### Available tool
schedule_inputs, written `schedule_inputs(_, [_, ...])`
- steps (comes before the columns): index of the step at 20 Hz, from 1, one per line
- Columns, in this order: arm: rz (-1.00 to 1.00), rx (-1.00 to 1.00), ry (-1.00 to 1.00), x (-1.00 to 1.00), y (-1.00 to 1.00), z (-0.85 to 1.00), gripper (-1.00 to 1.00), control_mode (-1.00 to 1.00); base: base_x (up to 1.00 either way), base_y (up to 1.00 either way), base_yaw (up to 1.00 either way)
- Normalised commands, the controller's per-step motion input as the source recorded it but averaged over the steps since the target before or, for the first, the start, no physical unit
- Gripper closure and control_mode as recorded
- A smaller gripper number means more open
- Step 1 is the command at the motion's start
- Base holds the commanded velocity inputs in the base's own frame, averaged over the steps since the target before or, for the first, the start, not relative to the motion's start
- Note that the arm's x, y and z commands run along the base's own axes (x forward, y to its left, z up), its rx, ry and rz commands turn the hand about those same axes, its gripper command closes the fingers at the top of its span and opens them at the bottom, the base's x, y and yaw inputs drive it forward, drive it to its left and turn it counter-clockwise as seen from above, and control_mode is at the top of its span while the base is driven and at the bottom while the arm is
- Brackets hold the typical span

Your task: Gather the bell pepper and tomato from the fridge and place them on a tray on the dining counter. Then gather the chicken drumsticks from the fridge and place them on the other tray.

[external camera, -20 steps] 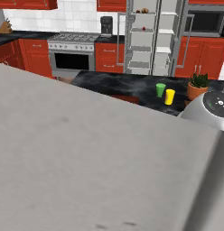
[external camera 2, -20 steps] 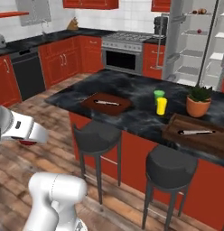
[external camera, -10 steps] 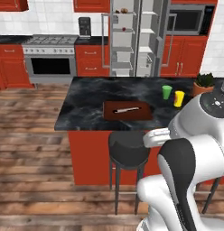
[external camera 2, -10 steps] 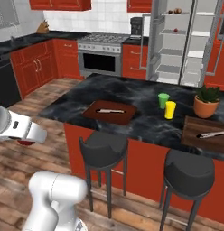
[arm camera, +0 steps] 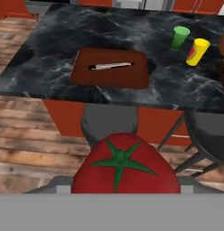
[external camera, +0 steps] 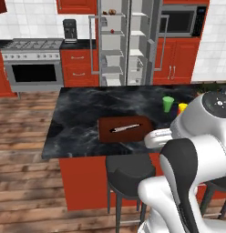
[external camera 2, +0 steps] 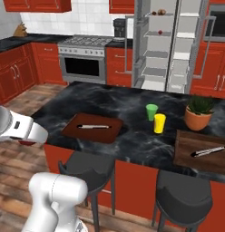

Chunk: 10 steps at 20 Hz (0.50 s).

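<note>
A red tomato (arm camera: 125, 167) with a green star-shaped top sits in my gripper (arm camera: 125, 187), which is shut on it and held low in front of the dining counter (arm camera: 132, 97). The flat reddish-brown tray (arm camera: 111, 68) (external camera: 125, 129) (external camera 2: 93, 127) lies on the counter ahead with a thin utensil on it. The darker rimmed tray (external camera 2: 202, 150) sits at the counter's right end. Behind the counter the fridge (external camera: 128, 41) (external camera 2: 171, 45) stands open. Two small lumps, likely the chicken drumsticks (external camera: 110, 12), sit on its top shelf. A small red thing (external camera: 112, 31) on a lower shelf is too small to name.
A green cup (external camera 2: 152, 112) and a yellow cup (external camera 2: 159, 123) stand between the trays, and a potted plant (external camera 2: 198, 113) stands behind the darker tray. Dark round stools (external camera 2: 91, 167) (external camera: 130, 175) sit under the counter's near edge. The stove (external camera 2: 85, 63) and red cabinets line the back wall.
The whole picture has shifted because the base has driven. A grey surface that blocked the left base view is gone, and the counter now lies straight ahead. The grip on the tomato is unchanged.
</note>
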Motion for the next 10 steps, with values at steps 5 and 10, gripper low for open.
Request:
schedule_inputs(5, [-0.1, 0.01, 0.0, 0.6, 0.05, 0.0, 1.0, -1.0, 0.34, 0.05, -0.06])
schedule_inputs(10, [-0.11, 0.04, 0.03, 1.0, 0.09, -0.05, 1.0, -1.0, 0.0, 0.0, 0.0])
